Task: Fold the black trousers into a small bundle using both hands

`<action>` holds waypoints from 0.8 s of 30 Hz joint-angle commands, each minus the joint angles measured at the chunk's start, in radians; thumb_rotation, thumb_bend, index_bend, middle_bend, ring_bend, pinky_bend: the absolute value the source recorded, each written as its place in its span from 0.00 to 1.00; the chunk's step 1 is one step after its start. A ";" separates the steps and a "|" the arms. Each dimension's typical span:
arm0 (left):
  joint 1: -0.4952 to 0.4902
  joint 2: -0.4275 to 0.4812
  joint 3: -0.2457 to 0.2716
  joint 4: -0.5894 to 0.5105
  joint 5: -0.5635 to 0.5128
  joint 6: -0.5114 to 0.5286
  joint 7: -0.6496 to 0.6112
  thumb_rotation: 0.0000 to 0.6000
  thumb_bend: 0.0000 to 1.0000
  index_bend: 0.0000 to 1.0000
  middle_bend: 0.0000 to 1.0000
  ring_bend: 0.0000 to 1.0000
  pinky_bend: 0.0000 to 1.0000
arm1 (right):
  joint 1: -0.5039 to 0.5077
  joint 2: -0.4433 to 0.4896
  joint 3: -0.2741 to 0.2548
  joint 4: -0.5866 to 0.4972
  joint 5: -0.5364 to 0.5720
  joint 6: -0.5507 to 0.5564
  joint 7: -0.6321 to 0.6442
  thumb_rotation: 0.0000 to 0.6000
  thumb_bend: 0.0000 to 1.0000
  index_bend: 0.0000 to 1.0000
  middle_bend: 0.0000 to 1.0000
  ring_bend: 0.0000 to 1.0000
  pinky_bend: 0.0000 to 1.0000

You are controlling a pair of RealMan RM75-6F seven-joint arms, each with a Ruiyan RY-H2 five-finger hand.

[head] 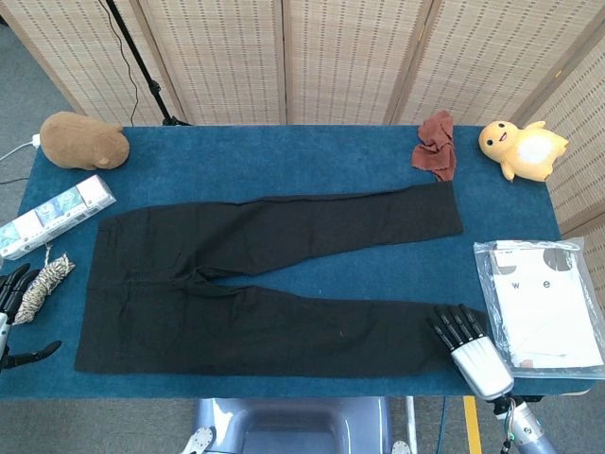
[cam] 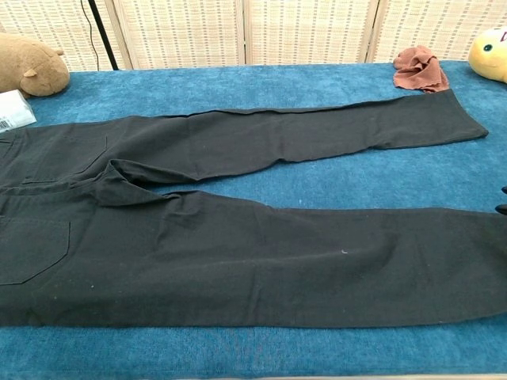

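The black trousers (head: 255, 284) lie flat on the blue table (head: 284, 151), waist at the left and both legs running to the right; in the chest view the black trousers (cam: 238, 253) fill most of the frame. My right hand (head: 468, 342) sits at the table's near right, its dark fingers stretched over the hem end of the near leg and nothing visibly clasped. Only its fingertips (cam: 502, 207) show at the chest view's right edge. My left hand (head: 11, 288) shows partly at the far left edge, fingers spread, off the trousers beside the waist.
A rope bundle (head: 43, 284) and a tissue pack (head: 57, 213) lie left of the waist. A brown plush (head: 83, 140) sits back left; a rust cloth (head: 437, 144) touches the far leg's hem, beside a yellow duck (head: 520, 147). A bagged white garment (head: 544, 307) lies right of my right hand.
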 commanded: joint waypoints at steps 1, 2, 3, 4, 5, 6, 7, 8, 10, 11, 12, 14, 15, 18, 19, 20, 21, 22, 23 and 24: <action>0.000 0.000 0.000 0.000 0.000 0.000 0.000 1.00 0.00 0.00 0.00 0.00 0.00 | 0.004 -0.002 -0.004 0.005 -0.004 0.001 0.010 1.00 0.49 0.02 0.00 0.00 0.00; 0.000 0.000 0.000 -0.001 0.000 0.000 0.001 1.00 0.00 0.00 0.00 0.00 0.00 | 0.006 -0.003 -0.005 0.007 -0.006 0.002 0.015 1.00 0.49 0.04 0.00 0.00 0.00; 0.000 0.001 0.000 -0.001 0.000 -0.001 0.001 1.00 0.00 0.00 0.00 0.00 0.00 | 0.008 -0.003 -0.005 0.008 -0.007 0.003 0.019 1.00 0.49 0.07 0.00 0.00 0.00; -0.001 0.001 0.000 -0.001 0.001 -0.001 0.001 1.00 0.00 0.00 0.00 0.00 0.00 | 0.011 -0.005 -0.005 0.011 -0.009 0.006 0.028 1.00 0.49 0.09 0.00 0.00 0.00; -0.001 0.001 0.000 -0.001 0.001 -0.001 0.001 1.00 0.00 0.00 0.00 0.00 0.00 | 0.014 -0.008 -0.006 0.014 -0.010 0.009 0.035 1.00 0.49 0.12 0.00 0.00 0.01; -0.001 0.001 0.001 -0.002 0.002 -0.002 0.001 1.00 0.00 0.00 0.00 0.00 0.00 | 0.016 -0.010 -0.006 0.018 -0.012 0.012 0.043 1.00 0.49 0.17 0.02 0.00 0.04; -0.003 0.000 0.002 -0.001 0.003 -0.005 0.001 1.00 0.00 0.00 0.00 0.00 0.00 | 0.020 -0.015 -0.007 0.022 -0.015 0.014 0.057 1.00 0.49 0.20 0.03 0.00 0.06; -0.003 0.000 0.002 -0.001 0.004 -0.006 0.000 1.00 0.00 0.00 0.00 0.00 0.00 | 0.023 -0.018 -0.008 0.027 -0.015 0.012 0.066 1.00 0.49 0.25 0.05 0.00 0.10; -0.006 -0.001 0.003 0.000 0.009 -0.008 0.000 1.00 0.00 0.00 0.00 0.00 0.00 | 0.028 -0.025 -0.010 0.037 -0.017 0.011 0.085 1.00 0.49 0.33 0.10 0.02 0.17; -0.006 -0.001 0.004 0.000 0.011 -0.008 0.000 1.00 0.00 0.00 0.00 0.00 0.00 | 0.029 -0.027 -0.010 0.041 -0.017 0.011 0.091 1.00 0.49 0.37 0.12 0.04 0.20; -0.007 -0.003 0.005 0.000 0.015 -0.008 0.001 1.00 0.00 0.00 0.00 0.00 0.00 | 0.030 -0.030 -0.010 0.045 -0.016 0.010 0.096 1.00 0.50 0.40 0.14 0.06 0.22; -0.010 -0.005 0.006 0.002 0.023 -0.007 0.006 1.00 0.00 0.00 0.00 0.00 0.00 | 0.033 -0.035 -0.010 0.051 -0.014 0.007 0.105 1.00 0.50 0.47 0.18 0.10 0.27; -0.011 -0.008 0.007 0.006 0.031 -0.004 0.009 1.00 0.00 0.00 0.00 0.00 0.00 | 0.034 -0.037 -0.009 0.052 -0.012 0.006 0.110 1.00 0.51 0.49 0.20 0.12 0.28; -0.016 -0.023 0.014 0.033 0.060 0.003 0.010 1.00 0.00 0.00 0.00 0.00 0.00 | 0.037 -0.042 -0.005 0.058 -0.007 0.008 0.121 1.00 0.51 0.52 0.24 0.16 0.32; -0.017 -0.033 0.014 0.049 0.070 0.010 0.009 1.00 0.00 0.00 0.00 0.00 0.00 | 0.038 -0.043 -0.004 0.059 -0.006 0.008 0.126 1.00 0.51 0.53 0.25 0.17 0.32; -0.018 -0.049 0.011 0.074 0.086 0.025 0.011 1.00 0.00 0.00 0.00 0.00 0.00 | 0.039 -0.044 -0.003 0.060 -0.005 0.010 0.131 1.00 0.51 0.54 0.26 0.18 0.33; -0.019 -0.065 0.010 0.099 0.100 0.038 0.011 1.00 0.00 0.00 0.00 0.00 0.01 | 0.039 -0.045 -0.003 0.061 -0.005 0.012 0.133 1.00 0.51 0.55 0.27 0.19 0.34; -0.021 -0.092 0.010 0.143 0.126 0.059 0.013 1.00 0.00 0.00 0.00 0.00 0.03 | 0.040 -0.046 -0.002 0.063 -0.004 0.014 0.135 1.00 0.51 0.56 0.28 0.19 0.34; -0.023 -0.108 0.013 0.170 0.142 0.068 0.014 1.00 0.00 0.00 0.00 0.00 0.05 | 0.041 -0.046 -0.001 0.062 -0.003 0.016 0.136 1.00 0.51 0.57 0.29 0.20 0.35; -0.024 -0.127 0.016 0.204 0.158 0.080 0.011 1.00 0.00 0.00 0.00 0.00 0.08 | 0.041 -0.046 -0.001 0.061 -0.003 0.018 0.137 1.00 0.51 0.57 0.29 0.20 0.35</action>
